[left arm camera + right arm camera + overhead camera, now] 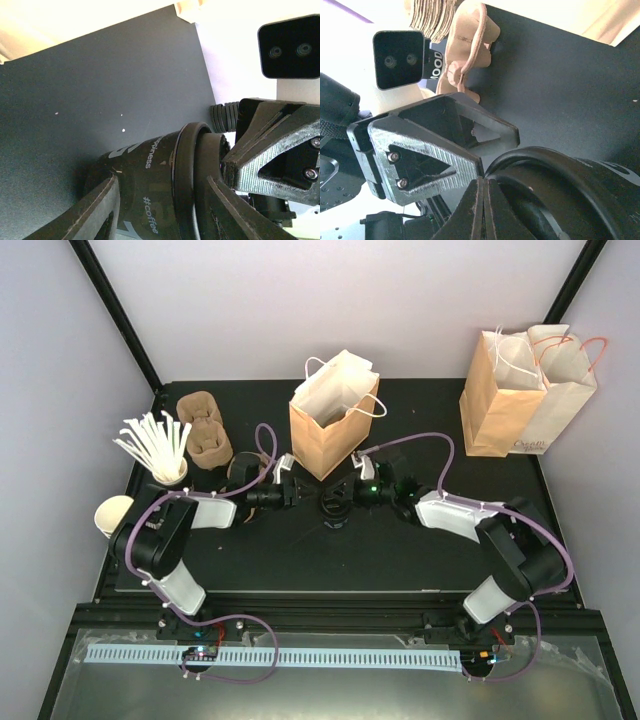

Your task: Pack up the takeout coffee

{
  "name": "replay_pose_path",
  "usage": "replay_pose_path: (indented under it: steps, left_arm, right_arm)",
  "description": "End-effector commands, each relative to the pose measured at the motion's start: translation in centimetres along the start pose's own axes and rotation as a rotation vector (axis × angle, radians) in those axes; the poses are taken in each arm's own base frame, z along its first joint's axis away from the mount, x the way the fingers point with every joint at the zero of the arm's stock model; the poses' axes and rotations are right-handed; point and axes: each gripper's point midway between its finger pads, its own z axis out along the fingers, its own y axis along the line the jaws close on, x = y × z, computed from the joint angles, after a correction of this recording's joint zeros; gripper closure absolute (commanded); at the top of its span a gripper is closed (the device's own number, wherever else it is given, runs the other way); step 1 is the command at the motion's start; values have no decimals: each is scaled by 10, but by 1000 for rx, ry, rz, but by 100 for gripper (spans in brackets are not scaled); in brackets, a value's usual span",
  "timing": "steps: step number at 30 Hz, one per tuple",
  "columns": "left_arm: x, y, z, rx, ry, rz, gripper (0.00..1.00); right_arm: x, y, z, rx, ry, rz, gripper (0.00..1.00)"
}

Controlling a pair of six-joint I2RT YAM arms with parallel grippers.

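Note:
The takeout coffee point(333, 504), a black-lidded cup, stands mid-table in front of an open paper bag point(335, 425). My left gripper point(316, 497) reaches it from the left. In the left wrist view its fingers point(97, 212) lie against the printed cup point(150, 190), one at the base end and one by the lid. My right gripper point(351, 495) comes from the right. In the right wrist view its fingers point(482, 192) are pressed together with nothing between them, tips at the rim of the lid point(555, 195). The two grippers almost touch.
Brown pulp carriers point(203, 430) and a cup of white sticks point(160, 450) stand at the back left. A lidless white cup point(113, 515) sits at the left edge. More paper bags point(525, 390) stand at the back right.

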Motion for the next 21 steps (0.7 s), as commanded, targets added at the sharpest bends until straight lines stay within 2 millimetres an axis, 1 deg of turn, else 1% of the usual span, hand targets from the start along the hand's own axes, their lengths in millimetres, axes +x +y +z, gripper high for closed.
replay_pose_path:
  steps: [1, 9, 16, 21]
  left_arm:
    - [-10, -18, 6, 60, -1, 63, 52]
    - [-4, -14, 11, 60, 22, 52, 54]
    - [1, -16, 16, 66, 37, 54, 54]
    - [3, -21, 19, 77, 43, 56, 54]
  right_arm:
    - [-3, -6, 6, 36, 2, 27, 99]
    - [6, -23, 10, 82, 34, 58, 99]
    - [15, -29, 3, 92, 35, 58, 99]
    - [17, -30, -5, 73, 15, 49, 99]
